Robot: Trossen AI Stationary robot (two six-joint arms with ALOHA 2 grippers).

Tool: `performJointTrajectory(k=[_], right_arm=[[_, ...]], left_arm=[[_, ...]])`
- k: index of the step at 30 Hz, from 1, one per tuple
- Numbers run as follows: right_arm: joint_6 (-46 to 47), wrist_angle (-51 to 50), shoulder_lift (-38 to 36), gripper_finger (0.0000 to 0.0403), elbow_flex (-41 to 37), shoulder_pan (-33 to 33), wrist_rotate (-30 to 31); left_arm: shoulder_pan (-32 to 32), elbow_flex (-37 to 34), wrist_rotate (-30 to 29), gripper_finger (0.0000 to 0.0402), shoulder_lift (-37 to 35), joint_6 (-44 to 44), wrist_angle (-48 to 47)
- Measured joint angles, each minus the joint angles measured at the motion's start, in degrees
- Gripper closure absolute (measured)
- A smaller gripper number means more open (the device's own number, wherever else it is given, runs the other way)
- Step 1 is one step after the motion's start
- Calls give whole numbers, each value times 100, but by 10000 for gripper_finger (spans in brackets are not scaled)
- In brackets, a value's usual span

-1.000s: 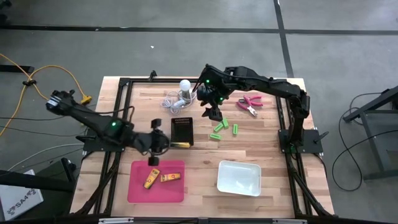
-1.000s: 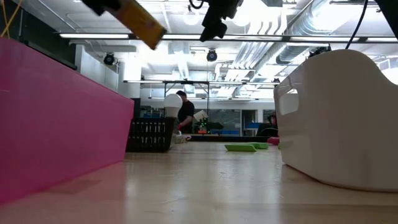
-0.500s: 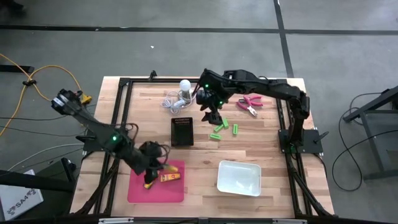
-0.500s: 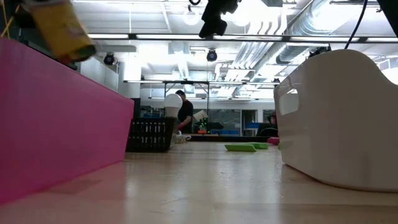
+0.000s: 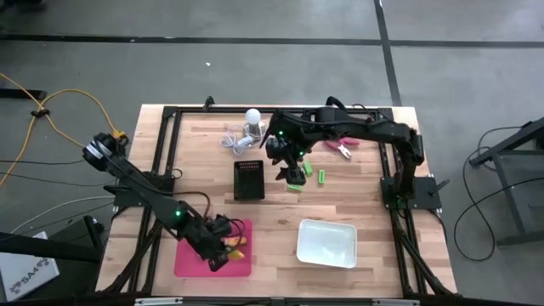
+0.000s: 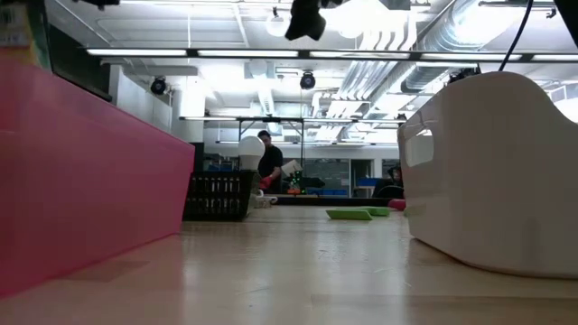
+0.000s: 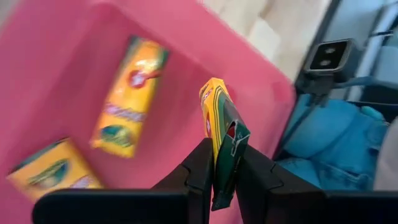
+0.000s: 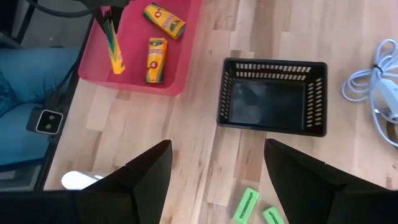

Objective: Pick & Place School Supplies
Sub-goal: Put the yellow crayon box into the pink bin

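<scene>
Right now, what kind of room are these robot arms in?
Probably a robotics lab or workshop: a wooden table on a bare concrete floor, and across the low view long ceiling lights, exposed ducts and a person far back.

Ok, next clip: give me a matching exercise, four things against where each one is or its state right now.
Things:
1. left hand
2. right hand
3. pink-handled tool
4. white tray

States:
A. open, above the green pieces
B. nothing inside
C. shut on a crayon box over the pink tray
D. lying on the table's far side

Pairs: 1-C, 2-A, 3-D, 4-B
</scene>
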Motion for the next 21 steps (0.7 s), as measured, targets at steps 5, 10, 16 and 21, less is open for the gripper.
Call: performJointTrajectory(k=[5,10,16,21], right_arm=[[-5,-19,2,158,0,131,5],[-6,-116,2,158,0,226,7],[105,-145,2,158,0,344,7],[150,-229,2,158,0,443,7]], left_arm=[[11,0,249,356,182,-67,438],[20,0,409,347,314,-329,398],[97,0,380,318,378,-340,376],[111,0,363,292,378,-479,324]])
